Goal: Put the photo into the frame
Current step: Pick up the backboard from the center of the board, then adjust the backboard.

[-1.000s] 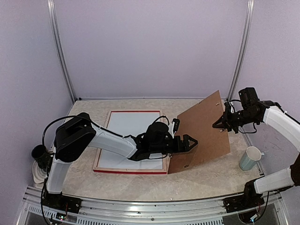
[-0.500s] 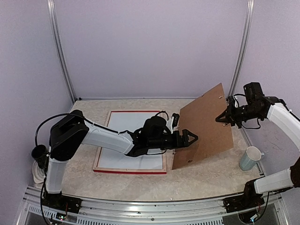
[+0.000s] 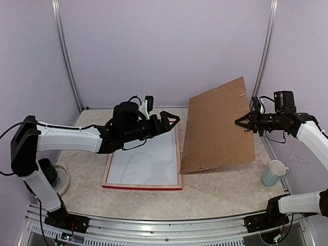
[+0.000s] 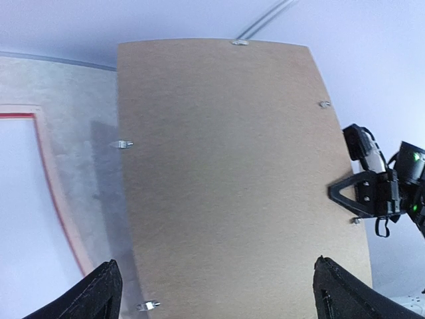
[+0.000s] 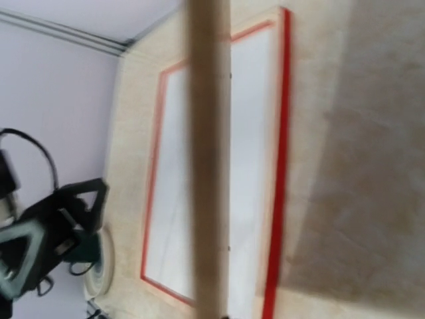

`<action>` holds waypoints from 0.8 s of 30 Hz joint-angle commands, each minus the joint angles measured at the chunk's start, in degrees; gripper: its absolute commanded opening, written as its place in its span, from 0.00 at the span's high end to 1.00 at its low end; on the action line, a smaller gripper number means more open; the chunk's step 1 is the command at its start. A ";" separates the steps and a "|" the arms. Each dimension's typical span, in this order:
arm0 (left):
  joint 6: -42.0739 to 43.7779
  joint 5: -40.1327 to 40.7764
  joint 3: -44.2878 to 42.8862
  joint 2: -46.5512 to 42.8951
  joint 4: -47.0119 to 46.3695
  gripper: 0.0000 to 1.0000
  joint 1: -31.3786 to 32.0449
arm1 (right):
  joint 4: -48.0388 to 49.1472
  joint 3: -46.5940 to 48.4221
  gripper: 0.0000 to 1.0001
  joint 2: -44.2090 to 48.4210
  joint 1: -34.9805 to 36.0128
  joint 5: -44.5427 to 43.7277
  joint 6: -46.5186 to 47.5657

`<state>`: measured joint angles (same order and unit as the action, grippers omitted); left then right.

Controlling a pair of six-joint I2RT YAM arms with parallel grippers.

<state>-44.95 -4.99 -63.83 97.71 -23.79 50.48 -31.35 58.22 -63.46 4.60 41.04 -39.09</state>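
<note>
The frame point(image 3: 141, 186) lies flat on the table with a red rim and a white surface inside; it also shows in the right wrist view point(image 5: 282, 133) and at the left of the left wrist view point(image 4: 61, 206). The photo is not in view. My right gripper point(image 3: 246, 123) is shut on the right edge of the brown backing board point(image 3: 218, 128), which it holds tilted nearly upright, right of the frame. My left gripper point(image 3: 169, 120) is open and empty above the frame's far right corner, facing the board point(image 4: 219, 166). The right wrist view shows the board edge-on point(image 5: 209, 133).
A pale cup point(image 3: 274, 172) stands at the right near the right arm. A dark cup on a white plate point(image 3: 51, 174) sits at the left edge. Small metal tabs point(image 4: 121, 143) stick out of the board's edges.
My left gripper has drawn back and up to the left, away from the board's lower edge. My right gripper has tipped the board more upright and lifted its lower edge.
</note>
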 commanded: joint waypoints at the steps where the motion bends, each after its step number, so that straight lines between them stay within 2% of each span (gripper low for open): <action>1: 2.13 5.69 6.39 -7.36 6.83 0.01 -2.99 | 18.99 -5.67 1.00 3.44 -0.73 9.40 -4.72; 7: 3.35 14.79 9.19 -14.84 15.63 0.01 -4.47 | 48.25 -17.23 1.00 4.09 -0.73 18.24 -17.25; 12: 2.74 16.04 12.81 -19.23 18.11 0.01 -7.86 | 72.80 -24.31 1.00 2.88 -0.11 20.94 -26.76; 17: 2.45 15.95 16.23 -23.54 19.52 0.01 -11.93 | 83.16 -26.20 1.00 1.13 2.48 20.65 -28.19; 24: 2.41 17.59 18.54 -26.24 22.82 0.01 -15.59 | 86.27 -24.75 1.00 -3.02 6.56 19.54 -27.41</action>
<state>-43.18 10.37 -46.39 72.93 -4.03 36.36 45.63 32.03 -64.16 9.08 60.51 -65.76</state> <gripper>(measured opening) 0.989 0.010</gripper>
